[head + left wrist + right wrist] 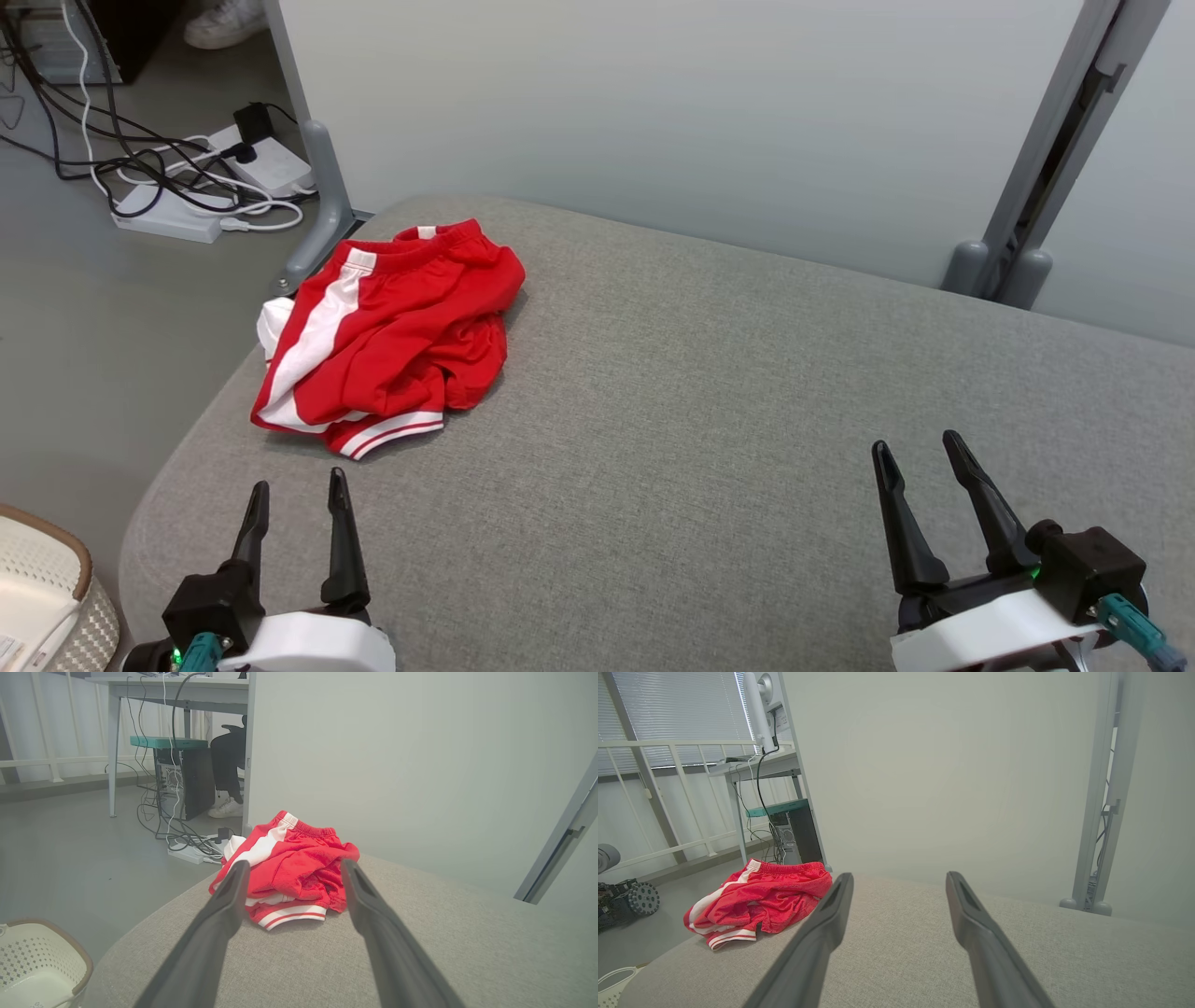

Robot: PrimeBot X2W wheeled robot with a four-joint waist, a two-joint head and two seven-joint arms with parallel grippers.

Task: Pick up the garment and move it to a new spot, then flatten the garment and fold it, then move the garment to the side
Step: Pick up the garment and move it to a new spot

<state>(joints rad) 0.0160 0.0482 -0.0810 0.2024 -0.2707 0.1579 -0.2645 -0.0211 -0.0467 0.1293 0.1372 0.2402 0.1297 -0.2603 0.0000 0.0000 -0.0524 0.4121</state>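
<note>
Surface: you are looking at a grey fabric-covered pad [709, 420] with rounded corners, spanning the head view.
On it: you will find the garment [392, 336], red shorts with white side stripes, crumpled in a heap near the pad's far left corner.
Lay of the cloth: its elastic waistband faces the far edge and its striped hem faces you. A white fold reaches the pad's left edge.
Floor: to your left is the grey floor [93, 373].
On the floor: you can see white power strips [177, 213] tangled with cables at the far left, and a white perforated basket [42, 597] at the near left.
</note>
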